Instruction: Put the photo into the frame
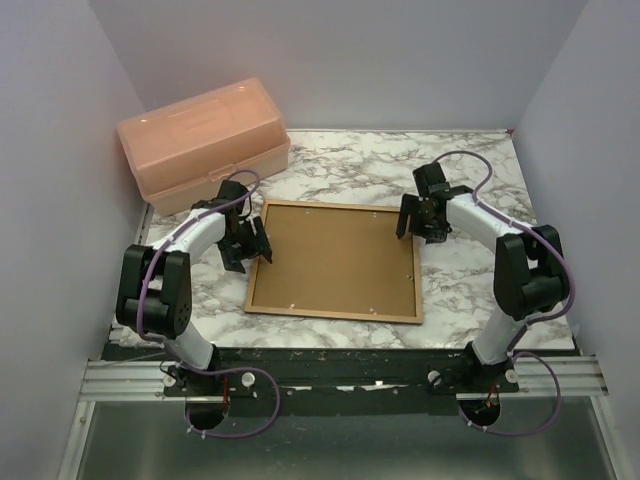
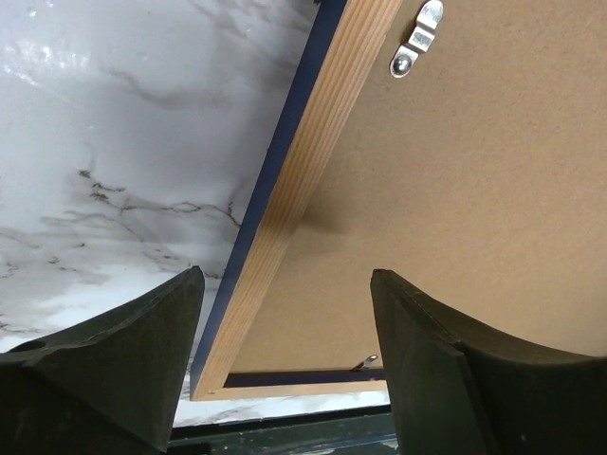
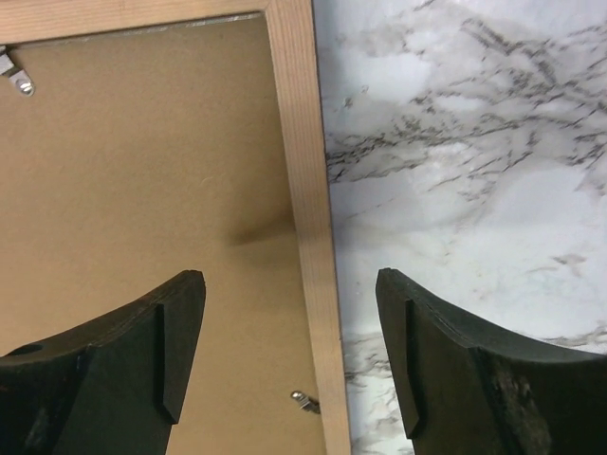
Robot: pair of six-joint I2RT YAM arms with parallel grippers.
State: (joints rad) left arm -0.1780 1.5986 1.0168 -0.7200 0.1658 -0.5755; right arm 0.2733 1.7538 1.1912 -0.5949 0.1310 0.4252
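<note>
The left claw (image 2: 285,284) stands wide open and holds nothing. Its dark fingers (image 2: 123,360) straddle the left short rail of the frame (image 2: 275,246), one over the marble worktop (image 2: 114,142) and the other over the brown backing board (image 2: 474,190), neither plainly touching. The right claw (image 3: 289,284) is likewise spread wide and empty, astride the opposite short rail, nearer the far corner.

The frame therefore lies directly beneath and between both claws, flat on the worktop, with each arm equally close to its own end. Its long axis runs left to right, from one arm to the other, slightly skewed in the top view. It faces down: light wood and backing board are up, and a navy strip shows along the outer edge. Small metal clips (image 2: 417,38) sit on the board, which is in place.

The photo shows in no view, and I cannot tell whether it lies under the board. A peach plastic box (image 1: 200,140) stands at the far left, well apart. Any coming move likely starts at these rails.
</note>
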